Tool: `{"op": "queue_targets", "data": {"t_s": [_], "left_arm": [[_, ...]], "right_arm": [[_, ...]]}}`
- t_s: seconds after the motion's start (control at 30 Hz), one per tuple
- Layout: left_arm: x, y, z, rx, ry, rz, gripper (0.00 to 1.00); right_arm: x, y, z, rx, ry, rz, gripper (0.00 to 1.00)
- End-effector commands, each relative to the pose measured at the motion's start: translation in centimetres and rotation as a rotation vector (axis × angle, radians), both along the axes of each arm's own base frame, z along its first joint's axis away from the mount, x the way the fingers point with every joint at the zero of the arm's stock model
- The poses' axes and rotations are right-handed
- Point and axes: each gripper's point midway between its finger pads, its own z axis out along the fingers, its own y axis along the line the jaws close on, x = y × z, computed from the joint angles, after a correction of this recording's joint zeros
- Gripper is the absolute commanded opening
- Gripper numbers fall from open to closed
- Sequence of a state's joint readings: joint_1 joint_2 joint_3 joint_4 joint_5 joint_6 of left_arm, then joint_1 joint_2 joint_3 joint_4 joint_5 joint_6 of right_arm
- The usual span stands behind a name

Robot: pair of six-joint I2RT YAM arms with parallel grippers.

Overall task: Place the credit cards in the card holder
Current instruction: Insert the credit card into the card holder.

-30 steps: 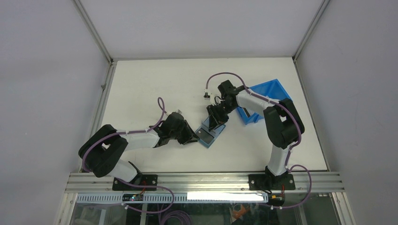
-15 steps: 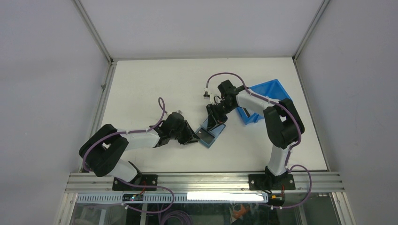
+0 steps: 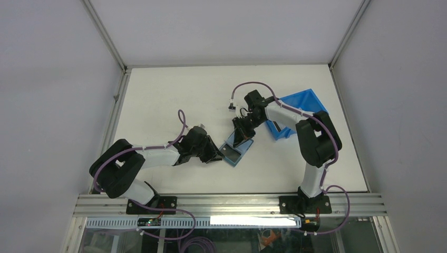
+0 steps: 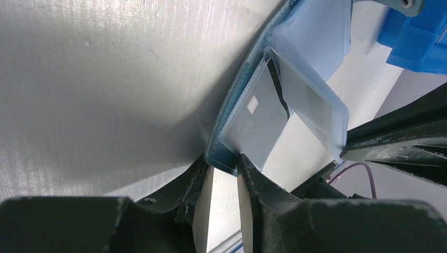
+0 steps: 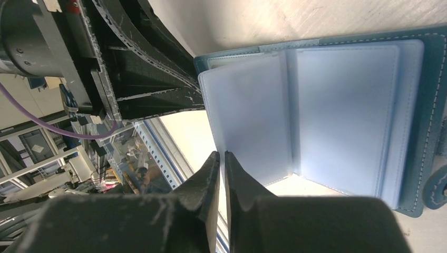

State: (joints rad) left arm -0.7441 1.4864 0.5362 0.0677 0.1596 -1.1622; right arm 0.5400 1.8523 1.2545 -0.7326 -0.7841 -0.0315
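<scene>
The teal card holder (image 3: 235, 150) lies open on the table between the two arms. My left gripper (image 4: 223, 162) is part open at the corner of its teal cover. A light grey card (image 4: 259, 122) marked VIP sits inside a clear sleeve of the holder. My right gripper (image 5: 220, 154) is shut on the corner of a clear sleeve page (image 5: 248, 116) and holds it lifted away from the other pages (image 5: 348, 105). In the top view the left gripper (image 3: 217, 154) is at the holder's left edge and the right gripper (image 3: 241, 137) is at its far edge. Loose cards show in the blue bin.
A bright-blue plastic bin (image 3: 295, 113) stands tilted to the right of the right wrist, and it also shows in the left wrist view (image 4: 416, 42). The left gripper's black fingers (image 5: 153, 89) fill the upper left of the right wrist view.
</scene>
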Motion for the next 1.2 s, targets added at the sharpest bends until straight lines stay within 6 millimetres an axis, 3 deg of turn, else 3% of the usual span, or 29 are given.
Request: {"op": "queue_targets", "data": {"t_s": [0.0,0.13,0.37,0.47,0.63,0.87,1.17], "left_arm": [[1.1,-1.0,1.6,-0.048,-0.038,-0.016,0.25],[1.1,-1.0,1.6,-0.05,-0.04,-0.018,0.25],[1.1,-0.9,1.5,-0.049,-0.037,-0.017,0.25],[1.1,-0.9,1.5,-0.048,-0.037,-0.016,0.25],[1.1,-0.9,1.5,-0.05,-0.035,-0.017,0.25],[1.3,-0.9,1.2,-0.045,-0.03,-0.015,0.23],[2.4,-0.8,0.9,-0.073,-0.03,-0.008,0.16]], "right_arm": [[0.0,0.3,-0.2,-0.026,-0.055,0.034,0.08],[-0.4,0.2,-1.0,-0.094,-0.109,0.088,0.08],[0.0,-0.2,-1.6,-0.171,-0.177,0.117,0.22],[0.2,-0.4,-1.5,-0.183,-0.2,0.119,0.24],[0.3,-0.9,-1.3,-0.203,-0.262,0.17,0.44],[-1.8,0.0,-2.2,-0.281,-0.397,0.314,0.72],[-0.3,-0.2,-3.8,-0.434,-0.481,0.313,0.69]]}}
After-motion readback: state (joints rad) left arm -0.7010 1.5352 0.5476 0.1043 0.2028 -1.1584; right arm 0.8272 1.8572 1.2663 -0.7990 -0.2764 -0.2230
